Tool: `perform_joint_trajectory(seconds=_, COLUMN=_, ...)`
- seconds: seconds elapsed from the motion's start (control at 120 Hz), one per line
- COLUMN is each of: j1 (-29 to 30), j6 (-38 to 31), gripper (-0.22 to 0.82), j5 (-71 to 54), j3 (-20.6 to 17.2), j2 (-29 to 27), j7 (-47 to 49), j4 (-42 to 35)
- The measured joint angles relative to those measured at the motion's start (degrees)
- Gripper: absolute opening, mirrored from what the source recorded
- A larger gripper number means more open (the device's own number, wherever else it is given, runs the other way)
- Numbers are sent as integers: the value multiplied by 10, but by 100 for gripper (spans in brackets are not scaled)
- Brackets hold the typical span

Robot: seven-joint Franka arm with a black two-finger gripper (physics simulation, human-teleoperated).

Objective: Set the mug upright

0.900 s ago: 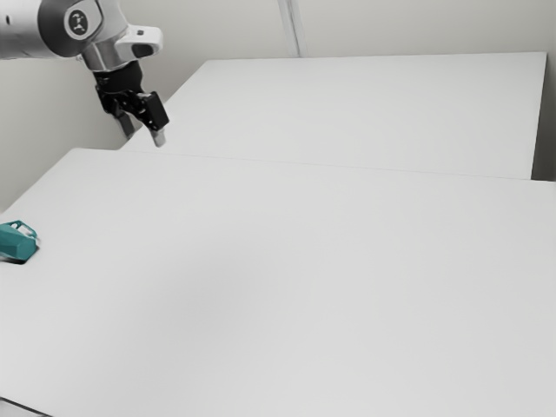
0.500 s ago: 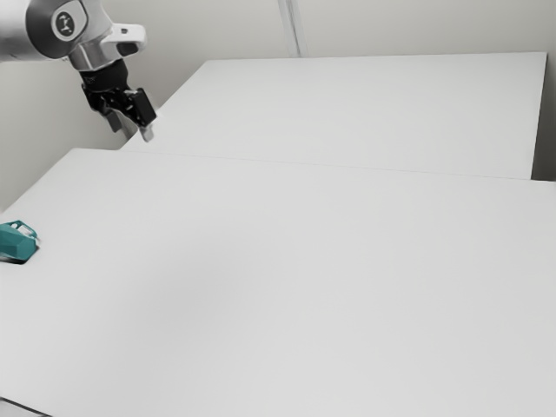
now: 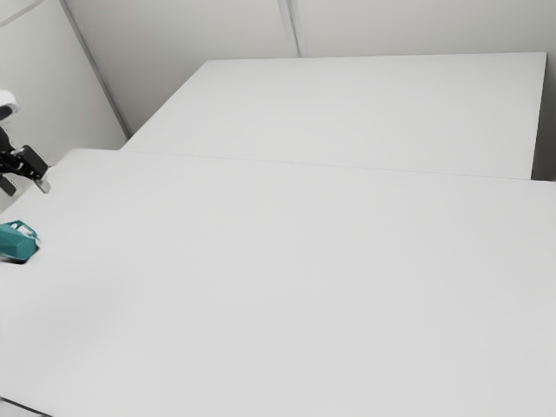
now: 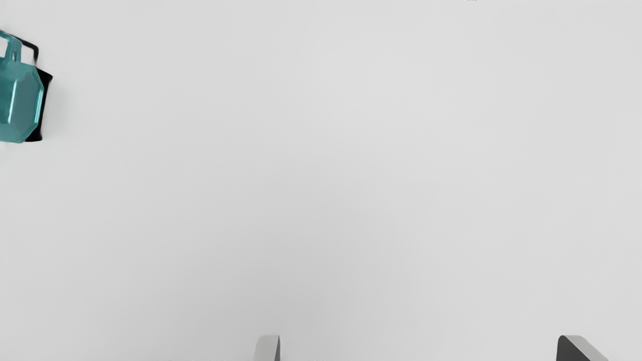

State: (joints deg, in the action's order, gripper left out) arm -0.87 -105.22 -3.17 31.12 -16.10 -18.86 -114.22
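- Mug point(image 3: 19, 243) on its side, cut off by the exterior view's left border.
- Claw point(image 3: 25, 185) raised, away from the mug, fingers point(image 4: 266, 349) wide apart.
- Tabletop point(image 3: 287, 287) stretches broadly toward the exterior view's right.

Each view's left edge is cropping the teal mug point(image 3: 17, 241); the exterior's is clipping the two-finger gripper point(image 3: 25, 185), the wrist's bottom edge its fingers point(image 4: 267, 349).

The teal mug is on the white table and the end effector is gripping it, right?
Not quite: the end effector isn't gripping it. The wrist view shows its fingers open, away from the teal mug, which is on the white table.
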Motion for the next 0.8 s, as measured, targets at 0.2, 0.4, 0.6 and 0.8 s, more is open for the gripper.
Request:
perform_joint_trajectory(seconds=0.2, j1=2, j6=-39, gripper=60, j5=7, j3=124, j2=-20, j7=-58, j4=-15)
perform_joint_trajectory(seconds=0.4, j1=4, j6=-82, gripper=60, j5=30, j3=205, j2=-15, j7=-141, j4=-17)
perform_joint_trajectory(seconds=0.6, j1=5, j6=-113, gripper=61, j5=50, j3=276, j2=-7, j7=-222, j4=-17)
perform_joint_trajectory(seconds=0.8, j1=244, j6=-127, gripper=60, j5=181, j3=84, j2=131, j7=-317, j4=-13)
